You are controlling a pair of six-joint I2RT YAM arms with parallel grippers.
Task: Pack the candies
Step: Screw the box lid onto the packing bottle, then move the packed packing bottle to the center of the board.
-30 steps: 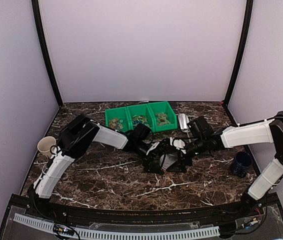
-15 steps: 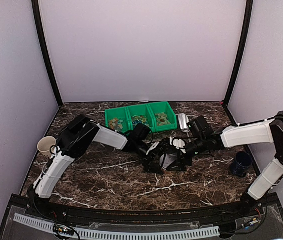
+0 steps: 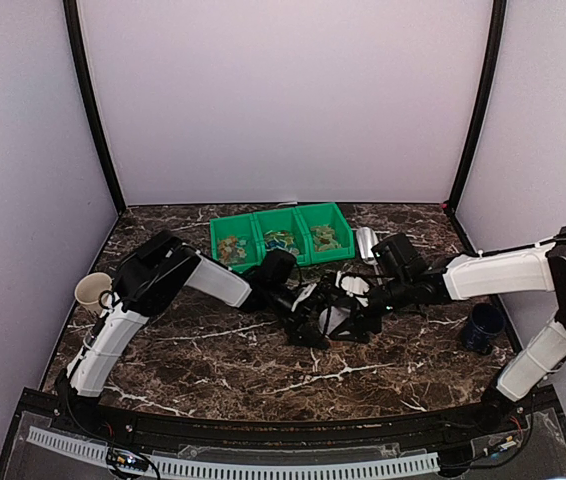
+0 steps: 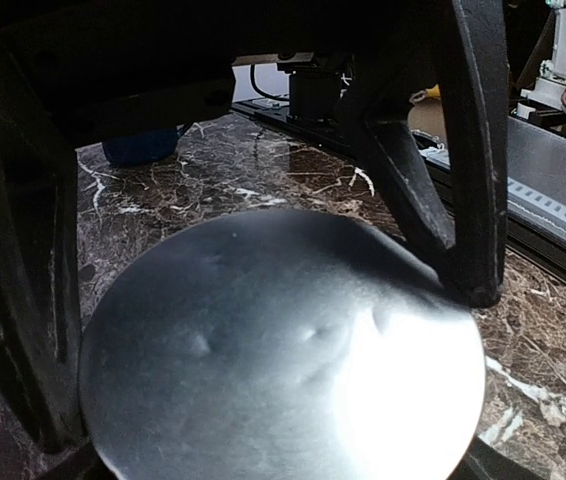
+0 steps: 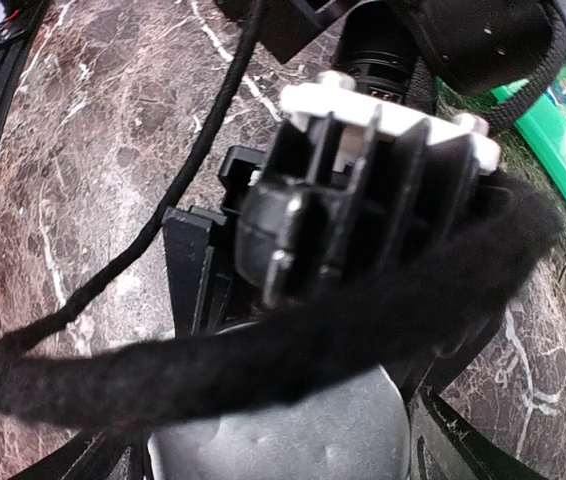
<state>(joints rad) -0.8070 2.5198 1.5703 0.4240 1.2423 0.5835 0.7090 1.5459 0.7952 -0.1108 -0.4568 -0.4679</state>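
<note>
The candies [image 3: 281, 240] lie as small gold, green and blue sweets in the three compartments of a green bin [image 3: 231, 228] at the back; a corner of the bin [image 5: 563, 130] shows in the right wrist view. At the table's middle both grippers meet on a round silver tin. My left gripper [image 3: 313, 318] comes from the left, my right gripper [image 3: 359, 312] from the right. In the left wrist view the tin [image 4: 283, 350] fills the gap of the left gripper [image 4: 258, 365]. The right gripper [image 5: 278, 450] has the tin [image 5: 283, 435] spanning its jaws, partly hidden by a black cable [image 5: 263, 350].
A cream cup [image 3: 92, 290] stands at the left table edge. A dark blue mug [image 3: 483, 327] stands at the right, its blue side [image 4: 143, 148] showing in the left wrist view. A second silver item [image 3: 366, 243] lies right of the bin.
The right gripper's jaws have narrowed a little onto the tin. Both grippers and the tin have hardly moved.
</note>
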